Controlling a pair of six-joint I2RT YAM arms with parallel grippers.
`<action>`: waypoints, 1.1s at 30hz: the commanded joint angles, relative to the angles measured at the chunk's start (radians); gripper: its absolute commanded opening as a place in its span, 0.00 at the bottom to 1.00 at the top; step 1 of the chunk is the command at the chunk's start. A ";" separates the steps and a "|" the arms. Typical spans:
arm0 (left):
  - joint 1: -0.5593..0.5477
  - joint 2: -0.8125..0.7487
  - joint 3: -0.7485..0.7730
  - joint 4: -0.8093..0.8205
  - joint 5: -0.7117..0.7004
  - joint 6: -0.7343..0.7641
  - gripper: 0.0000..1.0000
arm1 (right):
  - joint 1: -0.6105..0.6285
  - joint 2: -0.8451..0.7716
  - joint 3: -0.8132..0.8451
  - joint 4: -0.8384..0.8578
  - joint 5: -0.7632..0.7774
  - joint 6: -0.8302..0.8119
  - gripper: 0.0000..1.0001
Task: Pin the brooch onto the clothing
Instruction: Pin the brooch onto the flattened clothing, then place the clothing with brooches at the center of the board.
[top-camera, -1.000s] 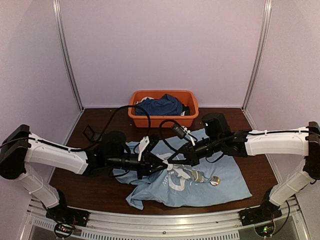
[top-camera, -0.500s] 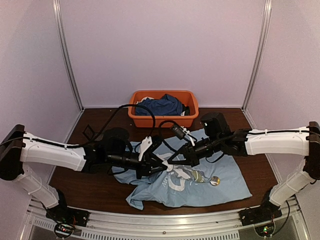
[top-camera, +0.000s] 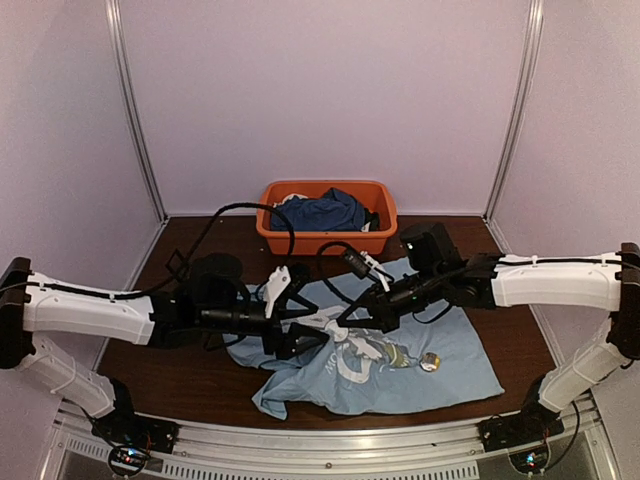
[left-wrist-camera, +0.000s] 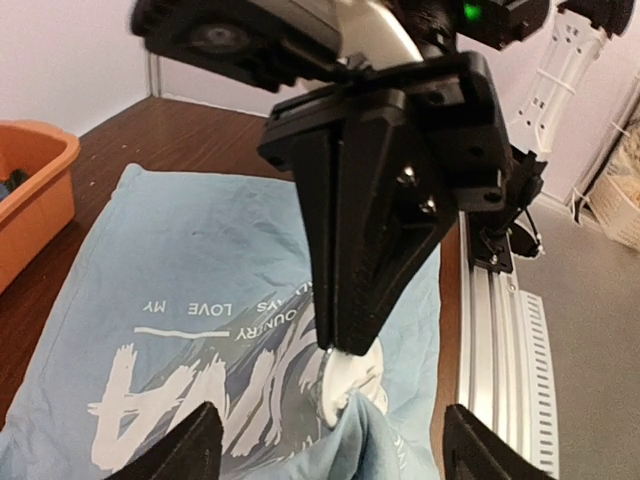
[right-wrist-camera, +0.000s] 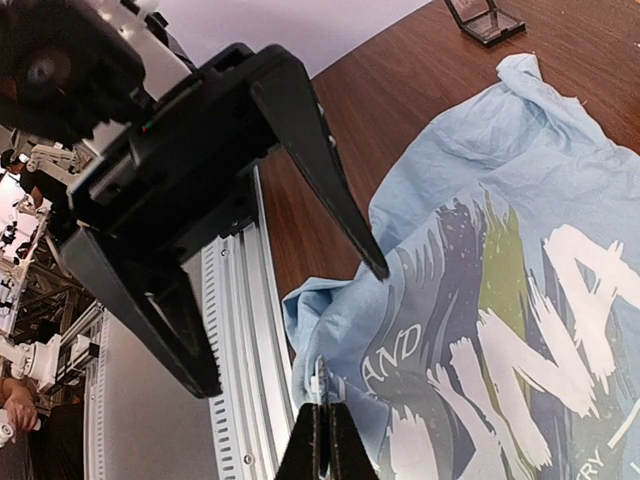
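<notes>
The light blue clothing (top-camera: 455, 350) lies spread on the table, its print up (left-wrist-camera: 200, 250) (right-wrist-camera: 480, 140). My right gripper (top-camera: 343, 322) (right-wrist-camera: 322, 412) is shut on a raised fold of the shirt. My left gripper (top-camera: 300, 327) (left-wrist-camera: 335, 452) (right-wrist-camera: 292, 328) stands open just left of it. Its fingers straddle the fold without touching it. A small round metallic disc (top-camera: 430, 362) lies on the shirt to the right.
An orange bin (top-camera: 300, 240) (left-wrist-camera: 30, 190) holding a dark blue garment (top-camera: 325, 212) stands behind the shirt. A small black square case (top-camera: 180, 265) (right-wrist-camera: 485, 18) lies at the left. The aluminium rail (top-camera: 320, 445) (left-wrist-camera: 490, 330) (right-wrist-camera: 240, 340) runs along the near edge.
My left gripper has opened and drawn back slightly to the left. The right gripper has kept its place and its hold.
</notes>
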 joint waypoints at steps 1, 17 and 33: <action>0.017 -0.061 -0.052 0.040 -0.125 -0.048 0.86 | -0.001 -0.022 0.040 -0.091 0.130 -0.079 0.00; 0.242 0.037 -0.109 -0.403 -0.620 -0.592 0.98 | 0.356 0.226 0.217 -0.256 1.091 -0.309 0.00; 0.313 0.270 0.031 -0.563 -0.634 -0.663 0.96 | 0.116 0.010 0.116 -0.145 0.752 -0.114 0.68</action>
